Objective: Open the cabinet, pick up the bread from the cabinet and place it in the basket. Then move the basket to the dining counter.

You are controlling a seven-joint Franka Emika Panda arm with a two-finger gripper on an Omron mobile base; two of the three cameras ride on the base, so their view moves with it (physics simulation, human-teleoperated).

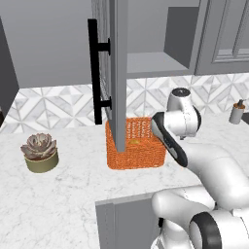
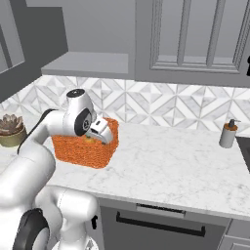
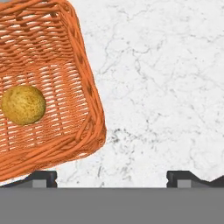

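Observation:
The cabinet (image 1: 151, 63) stands open, its glass door (image 1: 115, 73) swung out edge-on with the black bar handle (image 1: 94, 73). Below it the orange basket (image 1: 141, 153) sits on the marble worktop. The bread (image 3: 23, 105), a round golden lump, lies on the basket's floor, apart from my fingers. My gripper (image 3: 111, 177) hangs open over the basket's right rim (image 3: 92, 100), one fingertip (image 3: 41, 177) above the weave and the other above bare marble. From the right base view the hand (image 2: 100, 131) hovers over the back right part of the basket (image 2: 83, 149). The dining counter is out of view.
A succulent in a pot (image 1: 40, 151) stands left of the basket. A soap dispenser (image 2: 227, 134) is at the far right of the worktop. The open door hangs over the basket's left part. A grey panel (image 1: 121, 219) lies below the counter's front edge.

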